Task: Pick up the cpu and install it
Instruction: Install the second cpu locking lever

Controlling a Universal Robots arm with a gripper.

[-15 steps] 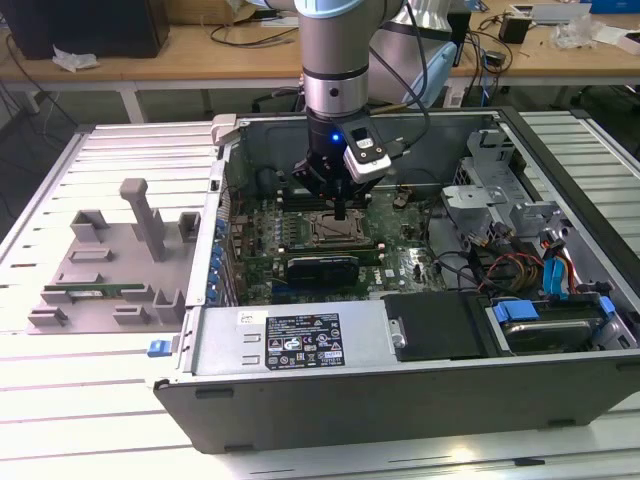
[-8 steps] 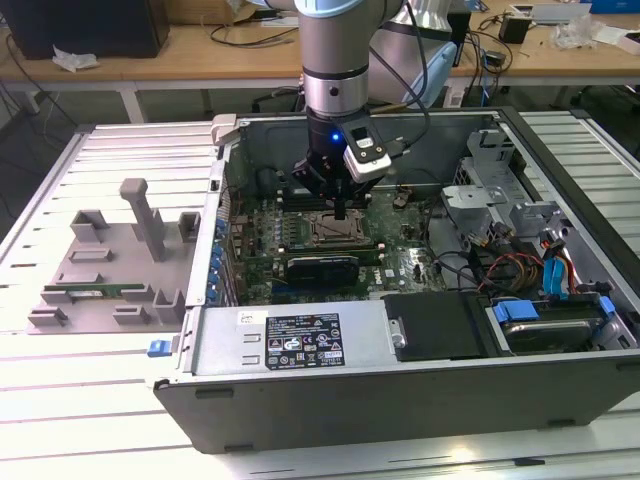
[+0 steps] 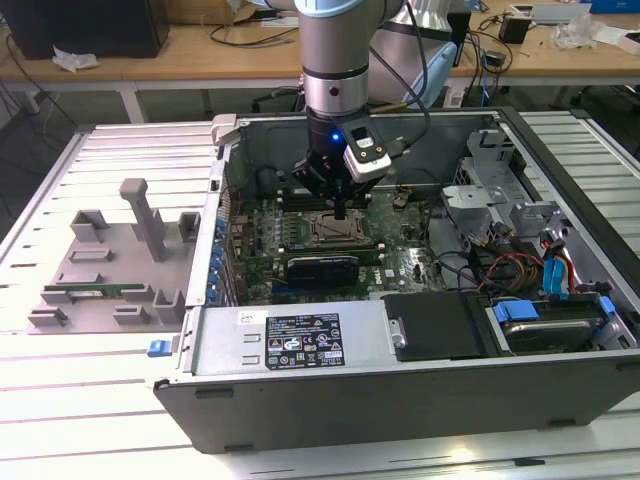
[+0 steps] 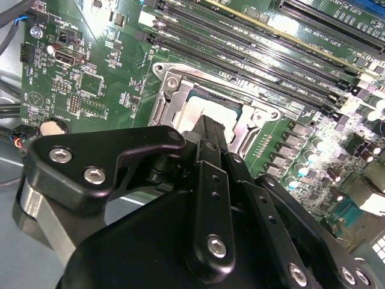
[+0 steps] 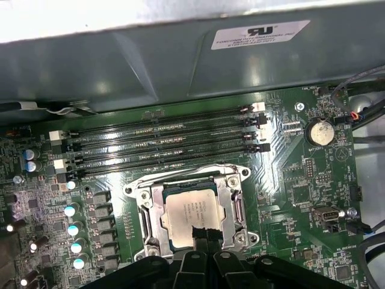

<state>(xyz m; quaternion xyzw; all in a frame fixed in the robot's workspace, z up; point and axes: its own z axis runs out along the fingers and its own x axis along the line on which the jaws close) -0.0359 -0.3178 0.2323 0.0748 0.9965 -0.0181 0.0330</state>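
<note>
The cpu point(image 5: 189, 212), a square silver-grey chip, lies flat inside the open metal socket frame point(image 5: 233, 208) on the green motherboard point(image 5: 301, 192). In the exterior view, my gripper point(image 3: 341, 212) reaches straight down into the open computer case point(image 3: 300, 345) over the socket. In the first wrist view, the gripper point(image 5: 204, 233) has its black fingers close together, with the tips above the chip. The second wrist view has the gripper point(image 4: 210, 129) covering part of the cpu point(image 4: 207, 108) within the socket frame point(image 4: 171, 99).
Several black memory slots point(image 5: 162, 138) run beside the socket, close to the case wall point(image 5: 180, 66). A coin battery point(image 5: 319, 131) sits on the board. Cables point(image 3: 520, 270) and a drive cage point(image 3: 500, 190) fill the case's right side. A grey fixture tray point(image 3: 110, 270) lies on the exterior view's left.
</note>
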